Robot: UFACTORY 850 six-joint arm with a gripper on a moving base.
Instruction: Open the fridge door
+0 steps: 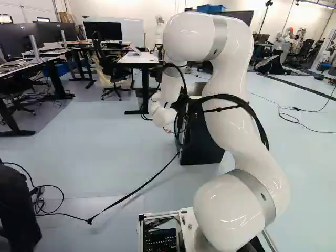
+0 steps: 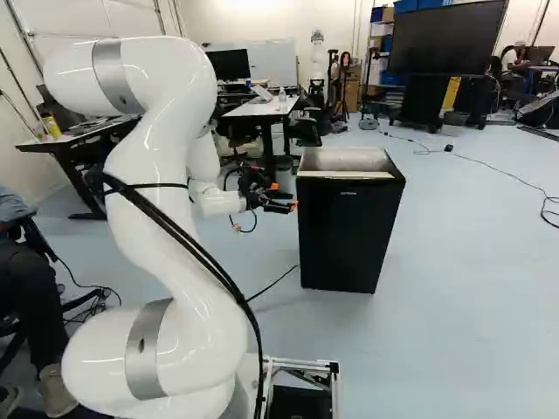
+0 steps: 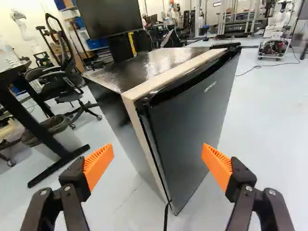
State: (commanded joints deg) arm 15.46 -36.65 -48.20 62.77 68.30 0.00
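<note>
The fridge (image 2: pixel 349 236) stands upright, right of the gripper (image 3: pixel 157 150) in the right base view; its door (image 3: pixel 192 106) appears shut. Fingers are spread wide, gripping nothing. Risk noted: if the approach runs too far right, a fingertip may miss the door's left edge, skid on the smooth face or shove the cabinet.

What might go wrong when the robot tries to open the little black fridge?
The open gripper might slip on the smooth door. The door might catch the black cable near its bottom corner. And if pulled hard, the whole fridge might slide instead of opening.
</note>
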